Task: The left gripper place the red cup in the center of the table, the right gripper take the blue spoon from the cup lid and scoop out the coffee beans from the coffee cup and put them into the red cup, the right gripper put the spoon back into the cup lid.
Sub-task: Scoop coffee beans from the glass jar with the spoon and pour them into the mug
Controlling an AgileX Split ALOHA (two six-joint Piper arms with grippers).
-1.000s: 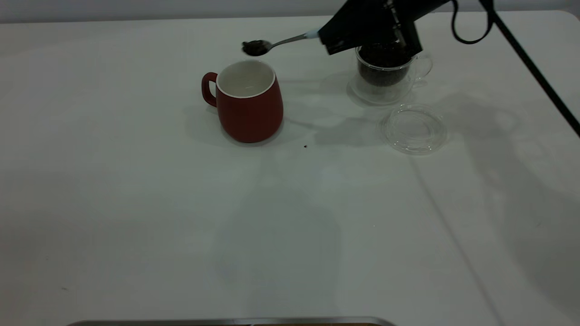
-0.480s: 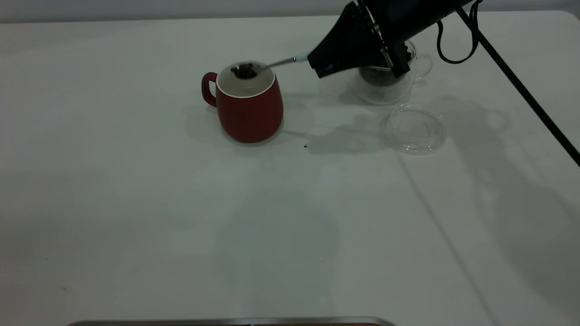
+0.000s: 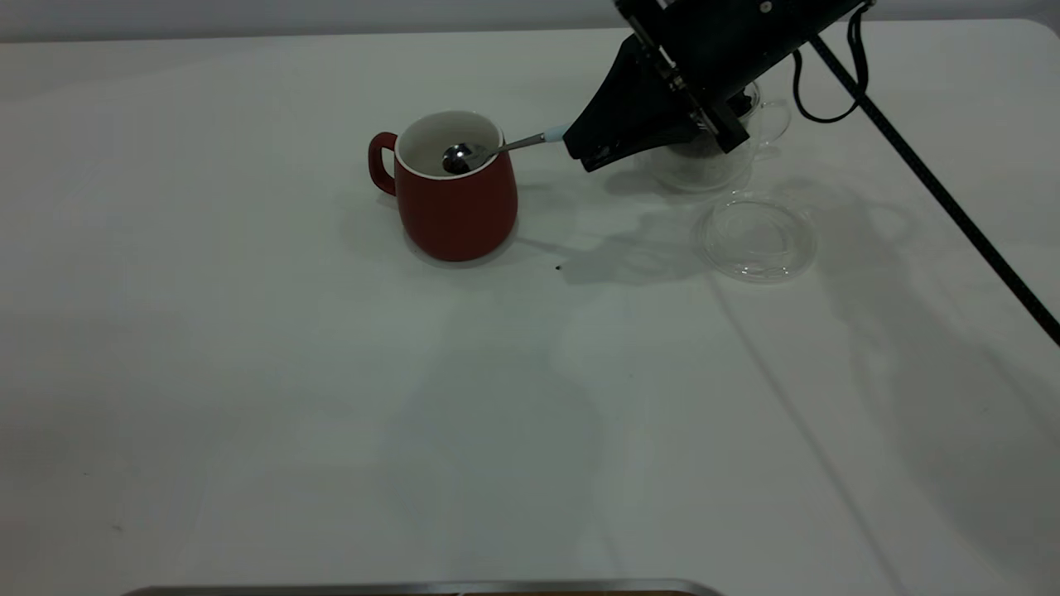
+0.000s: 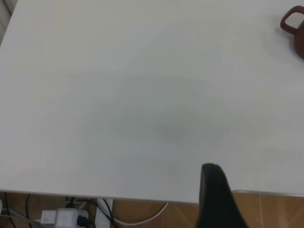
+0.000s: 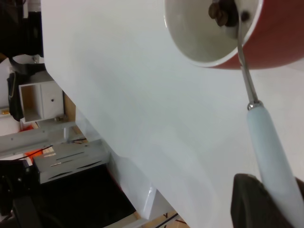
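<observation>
Exterior view. The right gripper (image 3: 584, 153), clamped on the pale handle of the blue spoon (image 3: 497, 149), reaches in from the far right corner of the table (image 3: 331, 397). The spoon's bowl has dropped from above the rim a moment ago to inside the red cup (image 3: 454, 189), which stands toward the far edge, roughly midway between the side edges, handle pointing to the left edge. The bowl now looks tipped and shiny, so the beans it carried a second ago have probably been emptied into the cup. The coffee cup (image 3: 704, 157) stands partly hidden behind the gripper; the empty cup lid (image 3: 756, 237) lies just beside it on the near side. One dark speck, perhaps a spilled bean (image 3: 557, 266), lies on the table between the red cup and the lid.

Left wrist view. Only one dark finger of the left gripper (image 4: 216, 197) shows, over the table's edge and well apart from the red cup (image 4: 294, 28); the gripper is open. The arm appears idle.

Right wrist view. The spoon (image 5: 268, 142) runs from the gripper's finger (image 5: 261, 202) over the rim into the red cup (image 5: 275, 38), where coffee beans (image 5: 222, 12) sit at the bowl's tip. The pour seems nearly complete; judging by this, withdrawing the spoon and returning it to the lid comes next.
</observation>
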